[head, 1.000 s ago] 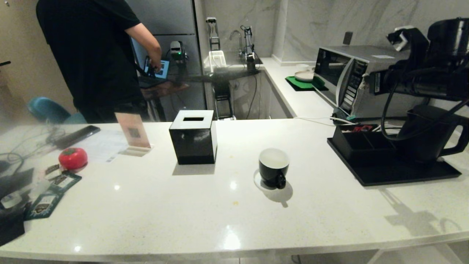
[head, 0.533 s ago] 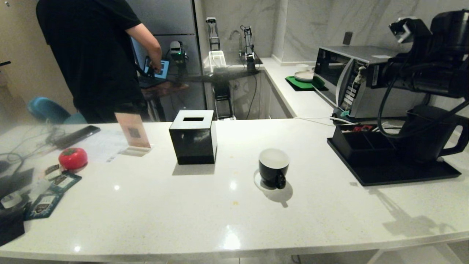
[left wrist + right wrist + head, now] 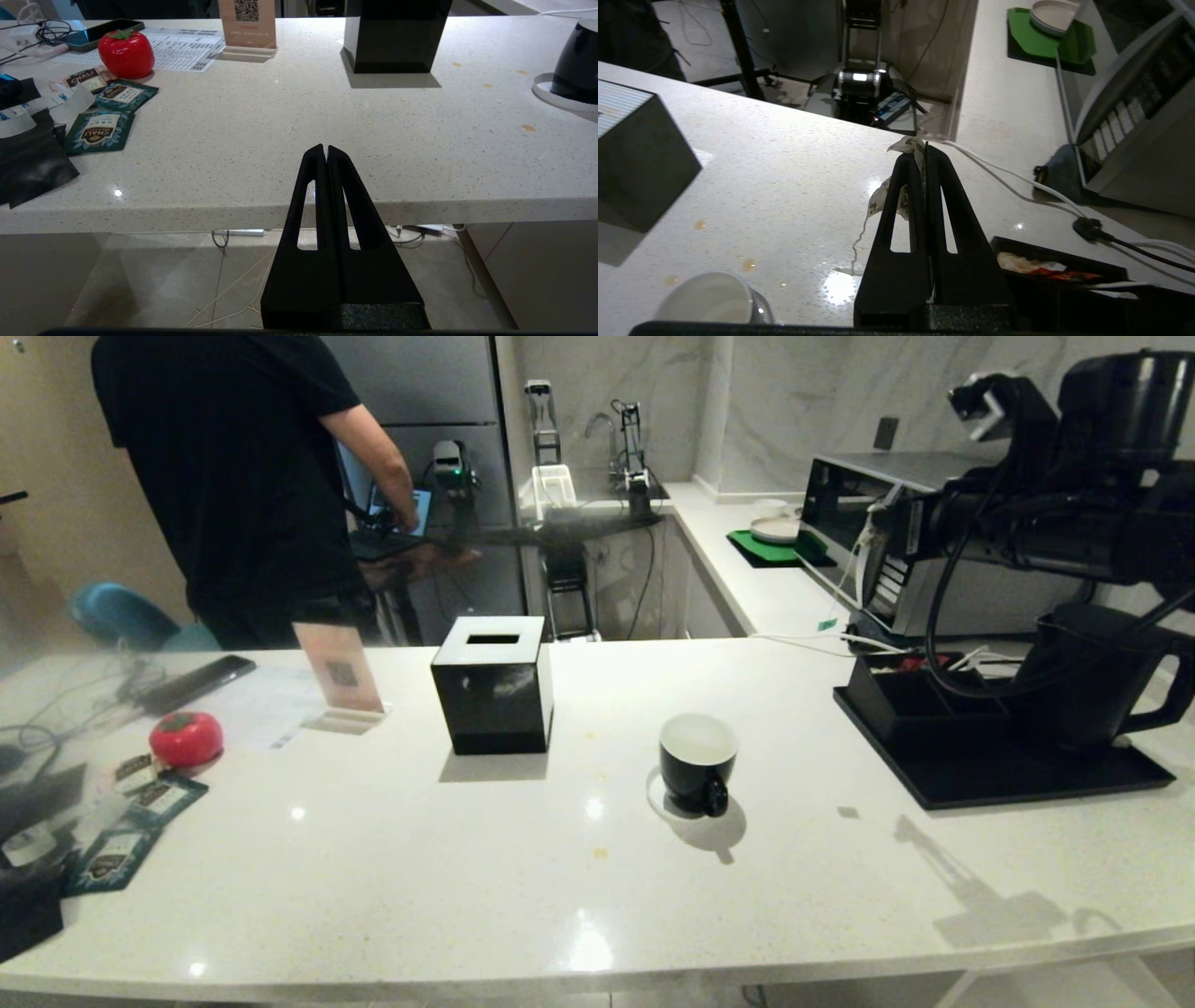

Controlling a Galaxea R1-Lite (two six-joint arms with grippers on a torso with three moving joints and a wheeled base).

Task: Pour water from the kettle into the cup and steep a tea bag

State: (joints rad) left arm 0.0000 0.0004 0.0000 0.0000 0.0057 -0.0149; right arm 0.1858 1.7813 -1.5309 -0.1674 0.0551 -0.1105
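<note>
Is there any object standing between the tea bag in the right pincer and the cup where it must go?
Nothing visible does. The right pincer holds the tea bag in the air near the microwave. Between it and the cup lies only bare counter. The tissue box stands aside, on the cup's far side.

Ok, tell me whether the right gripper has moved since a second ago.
Yes. In the head view the right gripper, shut on a tea bag, has swung leftward across the microwave front, toward the cup.

I see a white speckled surface (image 3: 392, 896). On it: tissue box (image 3: 492, 686), cup (image 3: 697, 763), black tray (image 3: 1008, 775), tea sachets (image 3: 140, 821).
</note>
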